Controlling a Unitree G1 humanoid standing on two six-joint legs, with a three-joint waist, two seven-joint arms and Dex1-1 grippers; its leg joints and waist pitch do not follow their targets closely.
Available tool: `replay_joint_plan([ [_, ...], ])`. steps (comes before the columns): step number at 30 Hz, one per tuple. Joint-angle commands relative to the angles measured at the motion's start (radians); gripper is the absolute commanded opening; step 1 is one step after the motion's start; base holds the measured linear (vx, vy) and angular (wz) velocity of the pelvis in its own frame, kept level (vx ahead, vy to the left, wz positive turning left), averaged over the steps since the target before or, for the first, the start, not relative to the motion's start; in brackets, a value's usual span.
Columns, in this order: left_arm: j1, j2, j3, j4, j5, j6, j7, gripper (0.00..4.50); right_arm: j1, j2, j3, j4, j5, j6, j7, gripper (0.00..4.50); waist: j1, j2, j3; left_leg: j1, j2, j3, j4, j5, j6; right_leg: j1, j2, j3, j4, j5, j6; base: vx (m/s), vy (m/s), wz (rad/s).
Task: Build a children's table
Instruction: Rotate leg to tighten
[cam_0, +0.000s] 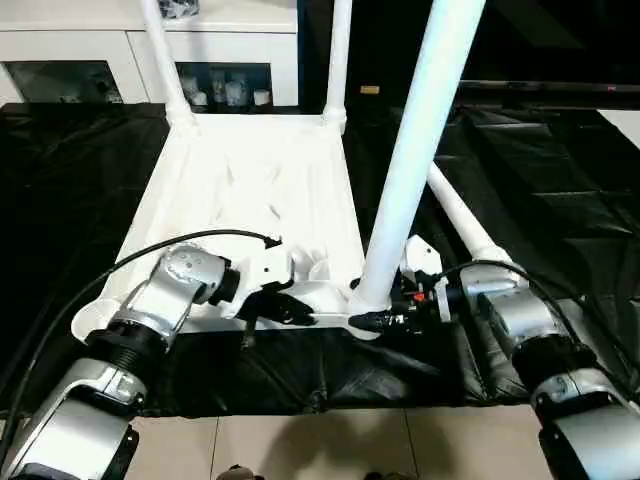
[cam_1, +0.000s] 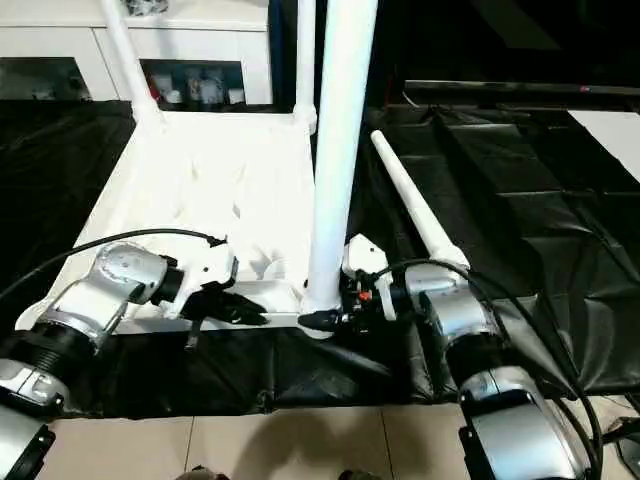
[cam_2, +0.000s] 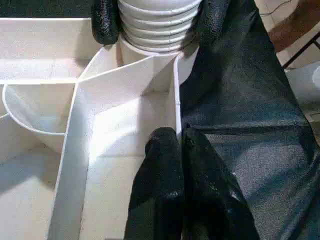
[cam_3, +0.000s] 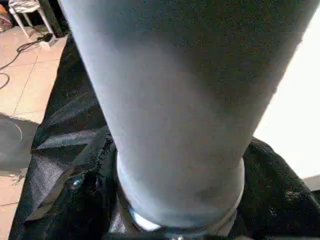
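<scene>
- Black sheet (cam_0: 90, 190) covers the floor under everything I see; both grippers work just above its near edge, with pale floor tiles (cam_0: 300, 445) closer to me.
- Tabletop (cam_0: 250, 180) lies underside up on the sheet, ribs showing, stretching away from both grippers toward the white cabinet (cam_0: 120, 50) with glass doors at the far side.
- Near-right leg (cam_0: 420, 140) stands in the corner socket between the two grippers and rises past the top of the head views, blocking my sight of the ground behind it.
- Two more legs (cam_0: 165, 60) stand in the far corner sockets, well beyond the grippers.
- Fourth leg (cam_1: 415, 205) lies loose on the sheet, beyond the right gripper and angled away from it.
- Right gripper (cam_0: 385, 318): its black fingers (cam_2: 106, 22) straddle the ribbed base of the standing leg, one on each side; I cannot tell whether they press it.
- Left gripper (cam_2: 181, 137): fingers closed on the tabletop's near edge wall, just beside the socket.
- A black cable (cam_0: 150, 250) loops over the left wrist.
</scene>
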Motion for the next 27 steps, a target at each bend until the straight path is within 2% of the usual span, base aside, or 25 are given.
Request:
replay_joint_plan([
  [1,-0.008,-0.013,-0.024,0.011,0.01,0.003,-0.004,0.0,0.018,0.01,0.002,-0.02,0.015,0.025,-0.018,2.84,-0.003,0.003,-0.073,0.011,0.023,0.006,-0.068,-0.251,0.052,0.06,-0.043,0.043,-0.053,-0.269,-0.233,0.0,0.0,0.0],
  [2,-0.009,-0.017,-0.021,0.014,0.012,0.006,0.01,0.0,0.021,0.014,-0.003,-0.021,0.016,0.027,-0.03,2.8,-0.003,0.003,-0.073,0.011,0.024,0.006,-0.069,-0.253,0.051,0.061,-0.044,0.043,-0.053,-0.276,-0.23,0.0,0.0,0.0],
  [4,-0.014,-0.05,0.004,0.027,0.016,0.05,0.101,0.0,0.024,0.05,-0.04,0.005,0.013,0.026,-0.157,2.76,-0.006,0.003,-0.064,0.018,0.023,0.006,-0.072,-0.311,0.032,0.053,-0.047,0.043,-0.066,-0.38,-0.207,0.0,0.0,0.0],
  [5,-0.017,-0.066,0.017,0.029,0.011,0.076,0.136,0.0,0.021,0.069,-0.058,0.025,0.007,0.021,-0.233,2.76,-0.009,0.003,-0.063,0.019,0.023,0.003,-0.073,-0.325,0.022,0.052,-0.048,0.043,-0.068,-0.411,-0.197,0.0,0.0,0.0],
  [6,-0.02,-0.091,0.032,0.028,0.008,0.11,0.188,0.0,0.016,0.099,-0.086,0.053,-0.002,0.011,-0.356,2.76,-0.016,0.001,-0.062,0.02,0.019,-0.001,-0.074,-0.351,0.006,0.052,-0.05,0.039,-0.074,-0.477,-0.174,0.0,0.0,0.0],
  [7,-0.022,-0.1,0.036,0.026,0.008,0.121,0.209,0.0,0.014,0.111,-0.096,0.066,-0.006,0.008,-0.405,2.76,-0.023,0.001,-0.06,0.025,0.016,-0.004,-0.072,-0.372,-0.003,0.046,-0.051,0.037,-0.084,-0.539,-0.148,0.0,0.0,0.0],
  [8,-0.024,-0.114,0.042,0.023,0.011,0.138,0.241,0.0,0.011,0.127,-0.109,0.083,-0.012,0.003,-0.473,2.75,-0.023,0.001,-0.06,0.025,0.016,-0.004,-0.072,-0.372,-0.003,0.046,-0.051,0.037,-0.084,-0.539,-0.148,0.0,0.0,0.0],
  [9,-0.025,-0.133,0.05,0.017,0.013,0.161,0.281,0.0,0.01,0.151,-0.125,0.098,-0.014,-0.003,-0.553,2.74,-0.038,0.0,-0.057,0.02,0.01,-0.011,-0.072,-0.389,-0.009,0.05,-0.051,0.029,-0.092,-0.608,-0.11,0.0,0.0,0.0],
  [10,-0.025,-0.14,0.053,0.014,0.014,0.169,0.294,0.0,0.009,0.16,-0.13,0.103,-0.011,0.0,-0.574,2.74,-0.049,-0.002,-0.057,0.015,0.008,-0.014,-0.073,-0.404,-0.006,0.052,-0.049,0.023,-0.099,-0.636,-0.089,0.0,0.0,0.0],
  [11,-0.023,-0.162,0.056,0.001,0.017,0.192,0.327,0.0,0.006,0.191,-0.142,0.117,-0.008,0.007,-0.644,2.74,-0.053,-0.001,-0.058,0.014,0.008,-0.015,-0.073,-0.41,-0.003,0.052,-0.05,0.022,-0.101,-0.641,-0.084,0.0,0.0,0.0],
  [12,-0.021,-0.18,0.057,-0.01,0.021,0.21,0.352,0.0,0.003,0.219,-0.148,0.129,-0.01,0.011,-0.705,2.74,-0.059,-0.002,-0.06,0.02,0.008,-0.015,-0.07,-0.417,-0.002,0.045,-0.049,0.022,-0.104,-0.635,-0.086,0.0,0.0,0.0],
  [13,-0.018,-0.19,0.057,-0.019,0.024,0.218,0.366,0.0,0.0,0.235,-0.15,0.138,-0.015,0.008,-0.747,2.74,-0.069,-0.003,-0.058,0.02,0.005,-0.015,-0.069,-0.429,0.004,0.042,-0.046,0.02,-0.106,-0.635,-0.09,0.0,0.0,0.0],
  [16,-0.008,-0.21,0.052,-0.047,0.028,0.235,0.387,0.0,-0.024,0.28,-0.152,0.174,-0.031,0.013,-0.859,2.74,-0.086,0.0,-0.059,0.017,0.003,-0.018,-0.068,-0.443,0.007,0.042,-0.046,0.016,-0.107,-0.644,-0.086,0.0,0.0,0.0],
  [17,0.003,-0.217,0.044,-0.07,0.031,0.242,0.387,0.0,-0.033,0.303,-0.144,0.189,-0.052,-0.008,-0.9,2.74,-0.088,0.002,-0.06,0.015,0.003,-0.019,-0.068,-0.442,0.006,0.043,-0.048,0.016,-0.107,-0.641,-0.087,0.0,0.0,0.0],
  [18,0.01,-0.218,0.037,-0.082,0.034,0.244,0.386,0.0,-0.036,0.312,-0.134,0.195,-0.071,-0.032,-0.911,2.74,-0.094,-0.001,-0.059,0.01,0.004,-0.02,-0.069,-0.443,0.008,0.045,-0.049,0.015,-0.107,-0.642,-0.083,0.0,0.0,0.0],
  [19,0.013,-0.217,0.034,-0.085,0.038,0.243,0.388,0.0,-0.035,0.316,-0.133,0.196,-0.071,-0.041,-0.898,2.74,-0.093,0.001,-0.061,0.01,0.004,-0.019,-0.069,-0.441,0.012,0.044,-0.047,0.017,-0.106,-0.63,-0.085,0.0,0.0,0.0],
  [20,0.014,-0.216,0.034,-0.085,0.039,0.242,0.39,0.0,-0.035,0.317,-0.134,0.196,-0.07,-0.042,-0.893,3.09,-0.093,0.001,-0.061,0.01,0.004,-0.019,-0.069,-0.441,0.012,0.044,-0.047,0.017,-0.106,-0.63,-0.085,0.0,0.0,0.0],
  [21,0.014,-0.212,0.034,-0.082,0.039,0.236,0.387,0.0,-0.032,0.316,-0.14,0.191,-0.057,-0.039,-0.868,3.44,-0.093,0.0,-0.06,0.015,0.004,-0.016,-0.068,-0.445,0.023,0.039,-0.044,0.021,-0.105,-0.608,-0.1,0.0,0.0,0.0],
  [23,0.014,-0.201,0.031,-0.076,0.041,0.218,0.377,0.0,-0.031,0.309,-0.154,0.184,-0.031,-0.039,-0.817,3.46,-0.091,0.003,-0.061,0.016,0.006,-0.014,-0.07,-0.443,0.029,0.039,-0.043,0.024,-0.101,-0.575,-0.117,0.0,0.0,0.0],
  [26,0.018,-0.183,0.026,-0.079,0.034,0.206,0.352,0.0,-0.03,0.279,-0.148,0.168,-0.034,-0.057,-0.769,3.85,-0.081,0.003,-0.066,0.014,0.011,-0.01,-0.072,-0.412,0.036,0.043,-0.043,0.033,-0.088,-0.475,-0.16,0.0,0.0,0.0],
  [27,0.019,-0.177,0.025,-0.08,0.027,0.195,0.333,0.0,-0.028,0.265,-0.145,0.159,-0.032,-0.056,-0.745,3.85,-0.077,0.005,-0.069,0.016,0.013,-0.007,-0.071,-0.393,0.04,0.043,-0.042,0.037,-0.084,-0.424,-0.182,0.0,0.0,0.0],
])
